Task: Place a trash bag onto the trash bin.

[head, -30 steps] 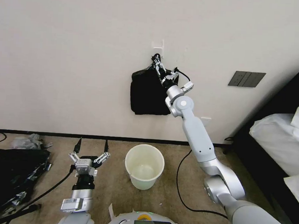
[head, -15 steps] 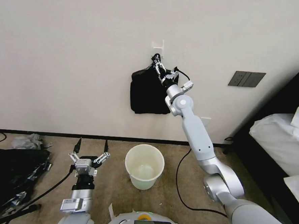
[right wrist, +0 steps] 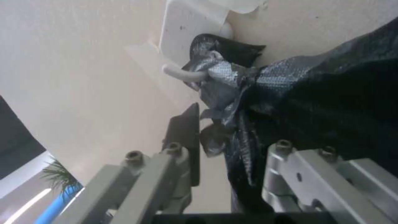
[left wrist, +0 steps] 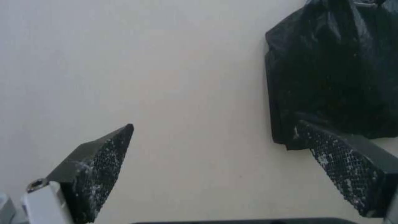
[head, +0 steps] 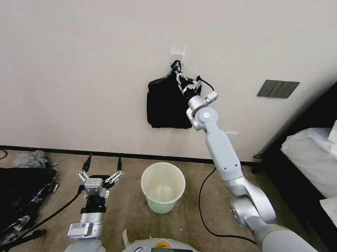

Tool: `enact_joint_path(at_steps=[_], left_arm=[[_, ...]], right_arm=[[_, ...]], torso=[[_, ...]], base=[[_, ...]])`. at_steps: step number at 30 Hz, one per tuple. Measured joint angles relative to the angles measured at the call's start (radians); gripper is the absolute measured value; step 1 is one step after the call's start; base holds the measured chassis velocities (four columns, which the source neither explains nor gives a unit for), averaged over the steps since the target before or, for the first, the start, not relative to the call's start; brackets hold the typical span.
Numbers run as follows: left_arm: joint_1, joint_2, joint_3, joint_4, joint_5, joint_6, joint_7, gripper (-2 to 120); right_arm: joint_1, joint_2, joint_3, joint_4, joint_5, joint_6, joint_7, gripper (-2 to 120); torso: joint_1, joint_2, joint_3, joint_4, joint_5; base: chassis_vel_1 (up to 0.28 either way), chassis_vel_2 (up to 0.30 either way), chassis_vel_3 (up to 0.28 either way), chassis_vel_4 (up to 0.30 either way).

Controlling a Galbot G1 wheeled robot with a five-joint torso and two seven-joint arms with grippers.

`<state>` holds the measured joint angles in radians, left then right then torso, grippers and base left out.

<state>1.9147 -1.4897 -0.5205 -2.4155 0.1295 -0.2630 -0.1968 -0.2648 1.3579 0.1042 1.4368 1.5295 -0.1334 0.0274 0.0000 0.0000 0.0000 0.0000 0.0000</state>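
Black, glossy and gathered at its top, the flat square bundle of plastic bags [head: 168, 103] hangs on the cream wall from a small white wall hook [head: 178, 52] in the head view, and the right gripper [head: 178, 74] is raised to the knot just under that hook. Set against the pictures from a second ago, the arm has barely shifted: the fingers have closed most of the way by the knot, nothing has come loose, and no single trash bag has been drawn off yet, so the task is, by my judgement, still at its picking stage. Directly below, the small round cream-white plastic trash bin [head: 163, 186] stands unlined on the brown carpet, well apart from the bundle. The left gripper [head: 102, 163] waits in mid-air, left of the bin in the head view, unmoved. From the left wrist view its two dark textured fingers [left wrist: 99, 168] stand wide apart on nothing, pointing at the wall with the bundle off to one side. From the right wrist view the fingers flank the crinkled neck of plastic [right wrist: 232, 102] by the hook's white prong [right wrist: 182, 73], a narrow gap showing, closing in but not yet pinching.
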Motion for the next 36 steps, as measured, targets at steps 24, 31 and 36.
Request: enact_joint_path(at_steps=[24,31,36], left_arm=[[0.002,-0.001,0.004,-0.018,-0.001,0.003,0.001,100],[-0.003,0.002,0.010,-0.015,-0.001,0.004,0.001,100],[-0.005,0.003,0.014,-0.012,0.000,0.004,0.001,100]], right_arm=[[-0.080,-0.033,0.000,0.084,-0.065,0.003,0.000,0],[-0.166,-0.071,-0.005,0.209,-0.096,0.005,0.002,0],[-0.256,-0.100,-0.025,0.308,-0.139,0.009,0.004,0]], torso=[[0.000,0.000,0.000,0.0000,0.0001],[0.000,0.000,0.000,0.0000,0.0000],[0.000,0.000,0.000,0.0001,0.0000]], base=[[0.000,0.000,0.000,0.000],[0.000,0.000,0.000,0.000],[0.000,0.000,0.000,0.000]])
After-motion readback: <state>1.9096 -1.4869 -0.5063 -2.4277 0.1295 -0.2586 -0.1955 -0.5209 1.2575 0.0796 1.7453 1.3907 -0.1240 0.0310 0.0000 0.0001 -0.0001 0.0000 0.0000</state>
